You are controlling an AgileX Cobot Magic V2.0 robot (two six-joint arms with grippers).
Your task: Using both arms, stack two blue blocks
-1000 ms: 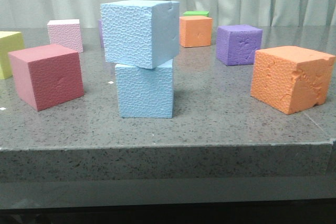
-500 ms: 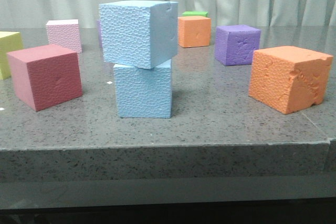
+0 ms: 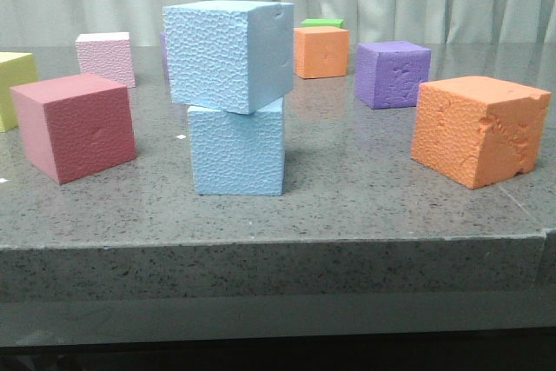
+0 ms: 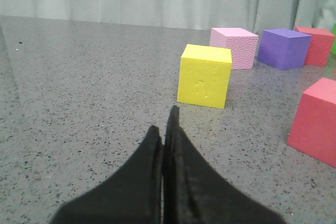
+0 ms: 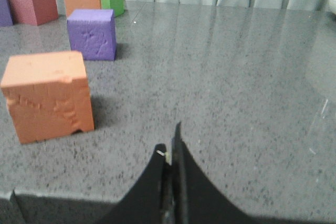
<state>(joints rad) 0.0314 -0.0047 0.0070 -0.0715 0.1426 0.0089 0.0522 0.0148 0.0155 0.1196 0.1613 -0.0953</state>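
Blue blocks (image 3: 233, 97): I'm seeing them sitting stacked, apart from both grippers.
Left gripper (image 4: 166, 124): pressing closed, empty.
Right gripper (image 5: 171, 142): pressing closed, empty.

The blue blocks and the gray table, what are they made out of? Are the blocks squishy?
The blue blocks, top one resting on the bottom one, look like matte foam: their faces are pebbled with tiny dimples and show no shine, so they are probably light and a bit squishy. The table looks like polished speckled stone or a stone-look slab, since it reflects the curtain faintly.
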